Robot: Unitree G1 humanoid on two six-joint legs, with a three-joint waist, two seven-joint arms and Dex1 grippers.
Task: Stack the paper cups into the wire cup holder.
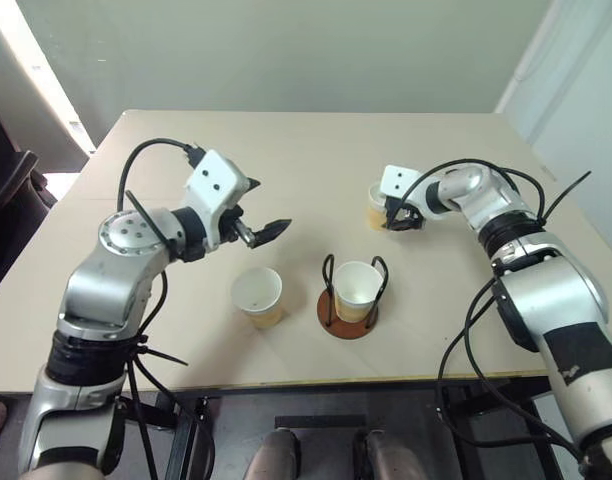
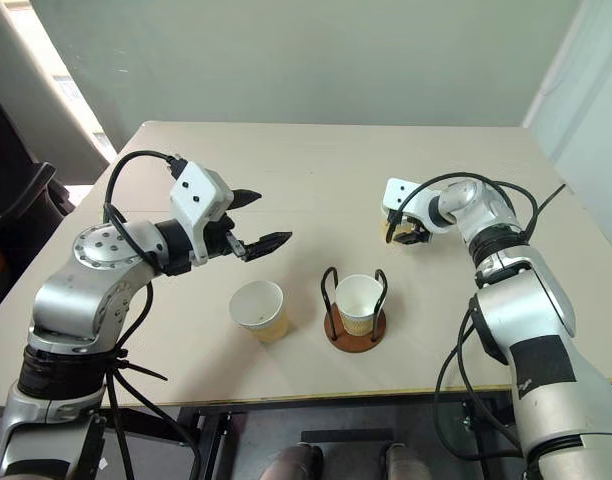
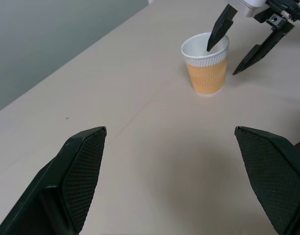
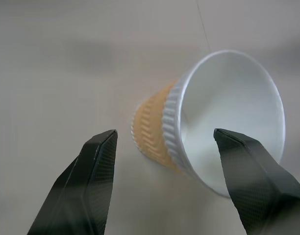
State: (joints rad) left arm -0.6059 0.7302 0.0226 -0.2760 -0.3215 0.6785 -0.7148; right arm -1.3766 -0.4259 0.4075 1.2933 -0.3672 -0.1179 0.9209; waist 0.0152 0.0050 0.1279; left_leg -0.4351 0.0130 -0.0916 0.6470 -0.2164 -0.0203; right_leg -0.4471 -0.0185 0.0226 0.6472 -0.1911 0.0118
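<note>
One paper cup (image 1: 375, 208) stands at the far right of the table; it is the cup (image 3: 206, 69) ahead in the left wrist view. My right gripper (image 1: 400, 222) is open at its rim, one finger (image 3: 218, 28) dipping into the mouth and the other finger (image 3: 260, 49) outside the wall. A second paper cup (image 1: 357, 289) sits inside the wire cup holder (image 1: 346, 322) near the front middle. A third paper cup (image 1: 258, 296) stands upright just left of the holder. My left gripper (image 1: 272, 203) hangs open above the table behind that cup, with nothing between its fingers.
The beige table (image 1: 286, 150) has its front edge close below the holder and the loose cup. A wall runs behind the table, and a dark chair (image 1: 6, 190) stands off its left side.
</note>
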